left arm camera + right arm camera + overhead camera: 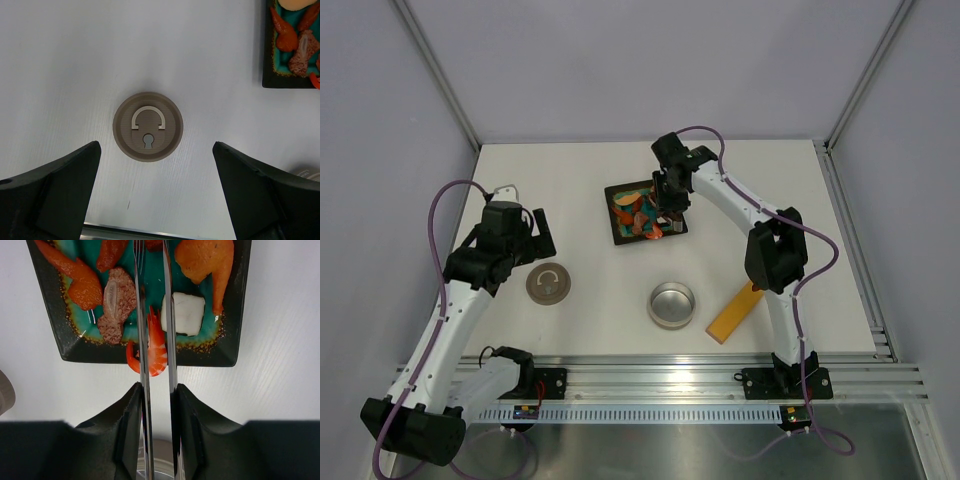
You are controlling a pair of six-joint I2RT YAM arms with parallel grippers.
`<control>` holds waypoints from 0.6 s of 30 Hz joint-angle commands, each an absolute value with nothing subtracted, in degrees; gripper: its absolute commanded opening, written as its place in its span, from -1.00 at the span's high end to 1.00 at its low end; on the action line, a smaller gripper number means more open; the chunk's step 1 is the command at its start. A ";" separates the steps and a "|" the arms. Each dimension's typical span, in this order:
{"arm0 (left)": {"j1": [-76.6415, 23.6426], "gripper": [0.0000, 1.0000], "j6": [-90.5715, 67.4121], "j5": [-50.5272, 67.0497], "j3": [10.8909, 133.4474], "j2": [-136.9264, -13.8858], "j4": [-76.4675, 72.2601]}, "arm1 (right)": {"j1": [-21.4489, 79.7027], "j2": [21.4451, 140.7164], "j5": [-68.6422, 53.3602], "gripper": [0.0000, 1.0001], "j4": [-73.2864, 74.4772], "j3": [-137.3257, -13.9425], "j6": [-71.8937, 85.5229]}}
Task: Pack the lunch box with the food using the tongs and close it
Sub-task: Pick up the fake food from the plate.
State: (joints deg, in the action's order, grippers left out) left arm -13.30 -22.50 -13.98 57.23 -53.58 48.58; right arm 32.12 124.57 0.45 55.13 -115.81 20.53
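Note:
My right gripper is shut on the tongs, squeezing the two thin silver arms into a narrow gap. The arms reach out over the black plate of food, with a red-and-white shrimp piece lying under and between them. A white cube, a brown piece and an orange piece lie beside them. The tong tips run to the frame's top edge. The lunch box stands open, nearer the arm bases. Its lid lies flat ahead of my open, empty left gripper.
A long yellow-orange flat bar lies right of the tin. The plate sits mid-table under the right gripper. The left gripper hovers just behind the lid. An aluminium rail runs along the near table edge.

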 commanded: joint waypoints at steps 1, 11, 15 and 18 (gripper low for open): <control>-13.18 -0.98 -22.50 -15.29 57.22 -52.47 47.99 | 33.05 121.12 1.14 0.37 54.23 -117.77 20.04; -13.18 -0.98 -22.59 -15.73 56.95 -52.65 47.64 | 33.22 109.79 -0.78 0.38 53.70 -111.99 20.30; -13.18 -0.98 -22.59 -15.56 57.13 -52.91 47.29 | 33.31 103.81 -2.90 0.38 53.35 -106.53 20.74; -13.18 -0.98 -22.59 -15.73 57.65 -53.26 47.37 | 33.92 96.27 -2.37 0.39 54.31 -100.65 21.09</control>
State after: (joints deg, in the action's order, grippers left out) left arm -13.30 -22.50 -14.22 57.17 -53.60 48.62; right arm 32.58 103.26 -1.21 54.39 -104.25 20.64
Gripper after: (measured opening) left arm 0.988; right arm 0.360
